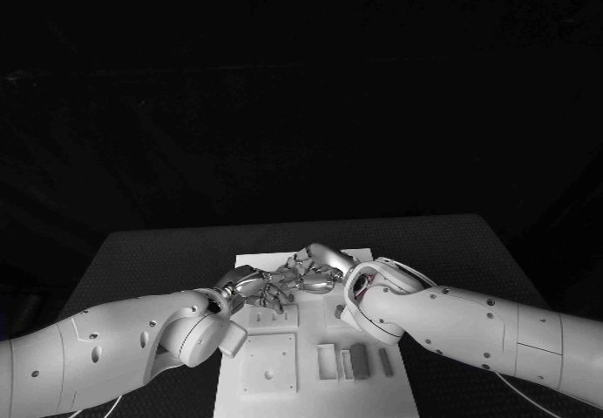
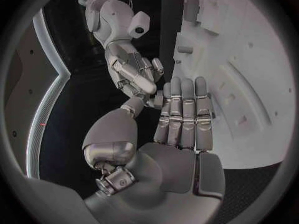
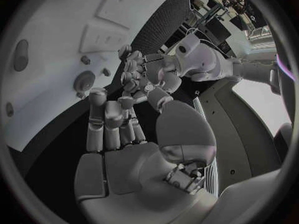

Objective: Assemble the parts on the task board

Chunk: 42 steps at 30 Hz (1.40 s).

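The white task board (image 1: 383, 396) lies in the middle of the black table. Above its far end my two hands meet fingertip to fingertip: the left hand (image 1: 255, 288) from the left, the right hand (image 1: 321, 266) from the right. A small grey part (image 2: 156, 100) sits between the left thumb and fingers in the left wrist view, with the right hand (image 2: 134, 72) reaching onto it from the other side. In the right wrist view the same part (image 3: 126, 103) lies between the right hand's (image 3: 115, 127) thumb and fingers, and the left hand (image 3: 146, 69) faces it.
Near me on the board lie two white open trays and two grey parts (image 1: 357, 360) side by side and a square plate (image 1: 267, 364) to their left. The board (image 2: 249, 59) shows raised blocks, pegs and holes (image 3: 84, 79). Black table (image 1: 151, 252) surrounds the board.
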### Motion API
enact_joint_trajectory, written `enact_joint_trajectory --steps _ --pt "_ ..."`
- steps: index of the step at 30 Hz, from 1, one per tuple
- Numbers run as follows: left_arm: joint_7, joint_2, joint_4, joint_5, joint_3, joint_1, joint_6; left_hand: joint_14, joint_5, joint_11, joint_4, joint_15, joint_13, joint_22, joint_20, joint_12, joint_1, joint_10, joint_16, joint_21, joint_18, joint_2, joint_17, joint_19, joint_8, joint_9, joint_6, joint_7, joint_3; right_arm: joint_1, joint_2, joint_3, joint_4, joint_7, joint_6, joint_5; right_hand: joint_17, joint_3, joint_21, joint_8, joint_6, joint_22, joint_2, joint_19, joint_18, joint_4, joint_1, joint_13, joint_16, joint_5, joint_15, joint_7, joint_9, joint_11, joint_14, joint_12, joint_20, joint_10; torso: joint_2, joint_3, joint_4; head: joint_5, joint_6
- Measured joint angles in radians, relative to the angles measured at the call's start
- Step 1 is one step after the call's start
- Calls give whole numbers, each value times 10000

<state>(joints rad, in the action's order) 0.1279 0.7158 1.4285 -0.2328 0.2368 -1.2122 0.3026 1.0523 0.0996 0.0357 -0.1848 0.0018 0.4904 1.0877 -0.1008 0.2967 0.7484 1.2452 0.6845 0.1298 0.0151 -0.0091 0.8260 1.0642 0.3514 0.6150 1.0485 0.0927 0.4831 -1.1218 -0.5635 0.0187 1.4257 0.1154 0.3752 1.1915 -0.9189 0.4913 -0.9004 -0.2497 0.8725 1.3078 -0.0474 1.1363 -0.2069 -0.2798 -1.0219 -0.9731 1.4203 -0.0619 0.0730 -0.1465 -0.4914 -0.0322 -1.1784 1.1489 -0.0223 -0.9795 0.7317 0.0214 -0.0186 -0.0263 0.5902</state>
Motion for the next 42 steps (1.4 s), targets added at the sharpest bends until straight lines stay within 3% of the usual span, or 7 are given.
enact_joint_trajectory --steps 4,20,42 --pt "0 -1 2 0 0 0 -32 0 0 0 0 0 -10 0 -12 0 0 0 0 0 0 0 0 -12 -38 0 0 0 0 0 37 1 -19 3 -7 5 0 16 0 0 1 0 9 0 -1 -16 -95 0 0 0 0 0 0 0 0 42 0 0 -1 0 -3 -2 6" --pt "0 0 11 -2 0 0 -119 0 0 0 0 0 -9 1 24 1 0 0 0 -50 -1 0 -10 -48 -37 0 0 0 0 0 108 5 -131 23 -6 215 0 15 0 -232 291 0 69 0 -4 -72 -595 25 0 0 25 283 -96 20 24 42 0 -21 -1 -3 -2 23 28" --pt "-4 19 -3 -2 1 1 -189 -74 0 36 0 2 -17 2 25 -34 -38 -36 0 -49 0 39 -20 -48 -37 1 -35 35 0 4 122 34 -177 30 5 442 -1 -13 0 -394 610 0 157 0 -111 -99 -867 55 1 0 164 358 -227 111 10 42 0 -34 0 0 0 23 44"
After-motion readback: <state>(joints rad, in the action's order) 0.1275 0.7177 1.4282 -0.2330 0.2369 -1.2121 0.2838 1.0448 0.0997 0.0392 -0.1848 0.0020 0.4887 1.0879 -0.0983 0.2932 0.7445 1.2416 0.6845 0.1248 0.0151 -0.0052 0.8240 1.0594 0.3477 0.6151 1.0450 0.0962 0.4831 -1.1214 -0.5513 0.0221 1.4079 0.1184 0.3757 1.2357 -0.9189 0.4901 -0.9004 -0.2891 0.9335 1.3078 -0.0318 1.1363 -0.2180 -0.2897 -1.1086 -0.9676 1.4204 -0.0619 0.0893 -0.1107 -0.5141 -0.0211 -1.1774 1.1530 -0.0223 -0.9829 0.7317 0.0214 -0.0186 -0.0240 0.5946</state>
